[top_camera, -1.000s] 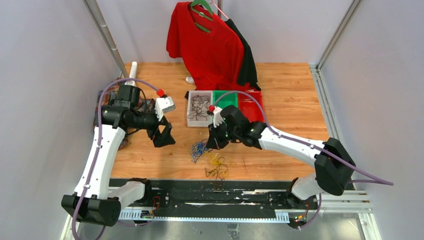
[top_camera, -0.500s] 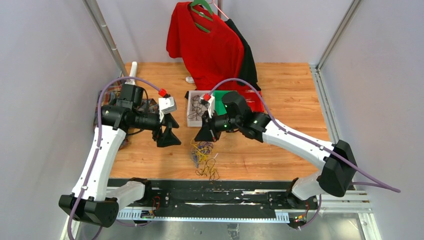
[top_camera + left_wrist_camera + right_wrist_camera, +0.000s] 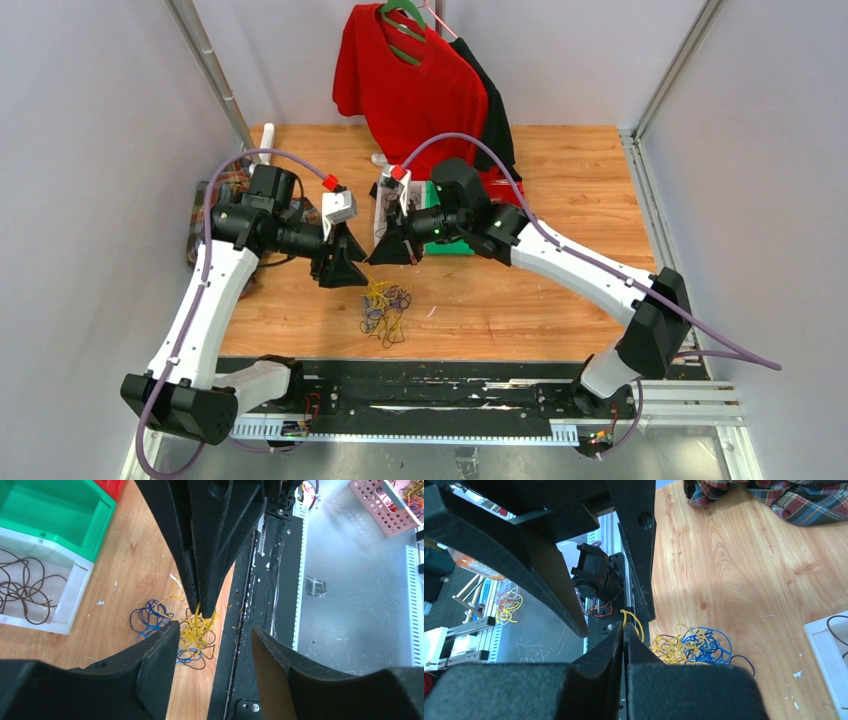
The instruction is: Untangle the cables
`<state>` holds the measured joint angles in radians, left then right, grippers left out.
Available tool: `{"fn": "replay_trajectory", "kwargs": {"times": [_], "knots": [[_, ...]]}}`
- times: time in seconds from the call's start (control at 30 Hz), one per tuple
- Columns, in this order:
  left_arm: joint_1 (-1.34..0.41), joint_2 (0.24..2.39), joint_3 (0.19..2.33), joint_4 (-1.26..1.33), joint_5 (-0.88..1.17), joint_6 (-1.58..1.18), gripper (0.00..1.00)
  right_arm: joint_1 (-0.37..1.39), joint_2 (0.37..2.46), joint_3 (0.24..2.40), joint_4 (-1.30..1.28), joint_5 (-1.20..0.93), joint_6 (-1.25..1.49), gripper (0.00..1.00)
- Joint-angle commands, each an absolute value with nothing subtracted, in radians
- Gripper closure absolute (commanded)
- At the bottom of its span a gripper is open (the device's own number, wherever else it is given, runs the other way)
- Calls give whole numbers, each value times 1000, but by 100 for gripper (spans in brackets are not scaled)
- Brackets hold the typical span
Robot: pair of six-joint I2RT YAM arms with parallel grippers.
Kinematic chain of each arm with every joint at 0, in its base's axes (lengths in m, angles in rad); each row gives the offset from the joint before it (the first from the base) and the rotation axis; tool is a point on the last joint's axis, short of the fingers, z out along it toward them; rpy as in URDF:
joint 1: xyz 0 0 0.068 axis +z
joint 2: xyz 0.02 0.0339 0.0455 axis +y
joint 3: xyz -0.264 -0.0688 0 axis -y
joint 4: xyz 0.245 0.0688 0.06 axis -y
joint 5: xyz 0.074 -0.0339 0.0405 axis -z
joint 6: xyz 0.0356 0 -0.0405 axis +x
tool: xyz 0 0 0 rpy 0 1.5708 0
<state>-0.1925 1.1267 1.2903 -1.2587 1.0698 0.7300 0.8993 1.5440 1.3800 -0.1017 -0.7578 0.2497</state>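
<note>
The cables [image 3: 385,310] lie in one small knot of yellow, blue and black loops on the wooden table [image 3: 560,300], near its front edge and just below where my two grippers meet. They look feather-light, limp and springy. A pull on one loop will likely drag the whole clump along, and wire this thin can slip out of a loose pinch. My right gripper [image 3: 625,627] has its fingers pressed together on a yellow cable [image 3: 631,620] rising from the heap. My left gripper [image 3: 214,630] has its fingers apart, one on each side of the right's tip. I judge the best hold for the left is the yellow loop at the right's tip, between its open fingers.
</note>
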Motion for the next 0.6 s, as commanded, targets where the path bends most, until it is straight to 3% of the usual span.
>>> {"fn": "replay_trajectory", "kwargs": {"times": [0.0, 0.1, 0.17, 0.47, 0.57], "knots": [[-199, 1139, 1318, -1255, 1087, 749, 47, 901, 1574, 1458, -129, -792, 200, 99], [-199, 1122, 1325, -1256, 1033, 759, 76, 900, 1582, 1481, -158, -787, 177, 99], [-199, 1104, 1326, -1256, 1003, 771, 86, 900, 1582, 1485, -174, -784, 160, 99], [-199, 1099, 1358, -1252, 937, 721, 99, 900, 1567, 1447, -140, -680, 165, 99], [-199, 1095, 1359, -1188, 882, 607, 99, 906, 1551, 1426, -114, -601, 181, 90]]}}
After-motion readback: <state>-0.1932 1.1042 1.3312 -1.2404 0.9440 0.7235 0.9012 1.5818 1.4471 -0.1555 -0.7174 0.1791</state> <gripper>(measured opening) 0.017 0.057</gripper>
